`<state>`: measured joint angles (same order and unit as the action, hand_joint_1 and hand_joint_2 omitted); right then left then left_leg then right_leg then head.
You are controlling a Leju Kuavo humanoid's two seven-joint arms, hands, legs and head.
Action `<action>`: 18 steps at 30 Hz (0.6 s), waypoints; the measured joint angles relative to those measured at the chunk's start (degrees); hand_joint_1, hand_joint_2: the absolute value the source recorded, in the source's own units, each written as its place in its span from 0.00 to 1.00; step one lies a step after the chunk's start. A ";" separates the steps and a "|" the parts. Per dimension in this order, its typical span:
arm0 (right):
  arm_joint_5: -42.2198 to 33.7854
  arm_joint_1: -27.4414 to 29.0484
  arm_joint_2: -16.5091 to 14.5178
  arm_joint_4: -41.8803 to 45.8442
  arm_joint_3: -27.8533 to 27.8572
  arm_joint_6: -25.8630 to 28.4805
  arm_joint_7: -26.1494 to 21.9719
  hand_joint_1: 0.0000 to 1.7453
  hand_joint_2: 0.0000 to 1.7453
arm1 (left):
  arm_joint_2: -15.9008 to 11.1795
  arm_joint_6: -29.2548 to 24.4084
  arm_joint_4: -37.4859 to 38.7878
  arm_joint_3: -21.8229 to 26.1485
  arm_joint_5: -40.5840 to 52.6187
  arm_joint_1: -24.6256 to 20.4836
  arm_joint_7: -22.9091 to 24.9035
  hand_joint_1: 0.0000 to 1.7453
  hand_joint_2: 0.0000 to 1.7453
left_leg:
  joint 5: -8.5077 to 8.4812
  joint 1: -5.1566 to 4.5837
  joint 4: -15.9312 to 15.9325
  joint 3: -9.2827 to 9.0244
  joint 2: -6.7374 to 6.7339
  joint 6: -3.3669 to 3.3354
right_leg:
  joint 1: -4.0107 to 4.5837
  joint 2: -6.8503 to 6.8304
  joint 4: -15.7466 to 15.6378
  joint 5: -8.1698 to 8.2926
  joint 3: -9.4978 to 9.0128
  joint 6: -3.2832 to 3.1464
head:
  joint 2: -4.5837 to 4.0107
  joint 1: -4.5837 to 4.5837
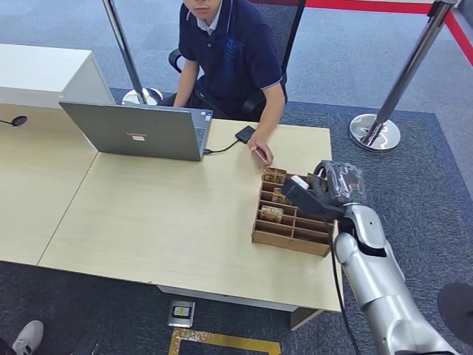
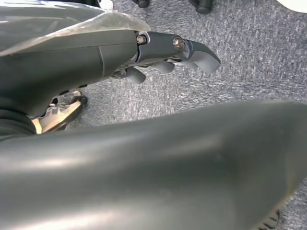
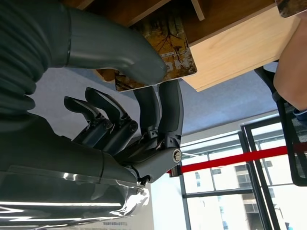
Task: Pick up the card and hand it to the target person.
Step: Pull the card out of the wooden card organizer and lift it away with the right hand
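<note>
While the right hand (image 3: pixel 152 110) is over the tray (image 1: pixel 290 240), thumb and fingers (image 3: pixel 170 110) are pinched on 1 card (image 3: pixel 170 52). The card sits at the tray's far side, just clear of the dividers. Lift straight out before swinging, keep the pinch firm, then extend past the tray toward the person's hand (image 1: pixel 261 154) just beyond it. Left hand (image 2: pixel 173 50) hangs by the floor, fingers loosely apart, holding nothing.

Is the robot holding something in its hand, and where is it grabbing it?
Yes. The right hand pinches a card by its end, thumb on one face, fingers on the other. The left hand holds nothing.
</note>
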<state>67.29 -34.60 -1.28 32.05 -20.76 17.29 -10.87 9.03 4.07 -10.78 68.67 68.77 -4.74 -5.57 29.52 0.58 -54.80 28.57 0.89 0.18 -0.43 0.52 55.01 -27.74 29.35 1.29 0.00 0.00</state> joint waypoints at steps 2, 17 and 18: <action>0.24 0.93 0.30 2.22 0.05 -0.14 -0.41 1.00 1.00 | 0.00 0.00 0.00 0.00 -0.13 0.00 -0.03 0.00 0.00 | 0.00 0.00 0.00 0.00 0.00 0.00 | 0.00 0.00 0.00 0.00 0.00 0.00 | 0.00 0.00; -0.16 7.28 2.28 26.63 -1.23 -6.03 -3.96 1.00 1.00 | 0.02 0.07 0.14 0.02 -0.52 0.07 -1.39 0.00 0.00 | 0.00 0.00 0.01 0.01 0.00 0.00 | 0.00 0.00 0.01 0.00 -0.01 0.00 | 0.00 0.00; -0.38 7.21 2.14 27.10 -1.52 -6.22 -4.18 1.00 1.00 | 0.03 0.07 0.17 0.02 -0.47 0.09 -1.50 0.00 0.00 | 0.00 0.00 0.01 0.01 0.00 0.00 | 0.00 0.00 0.01 0.00 -0.01 0.00 | 0.00 0.00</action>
<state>66.90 -27.39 0.86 59.14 -22.28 11.06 -15.05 9.06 4.14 -10.61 68.69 68.30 -4.65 -7.07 29.52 0.58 -54.79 28.57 0.89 0.18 -0.43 0.52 55.03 -27.74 29.35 1.29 0.00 0.00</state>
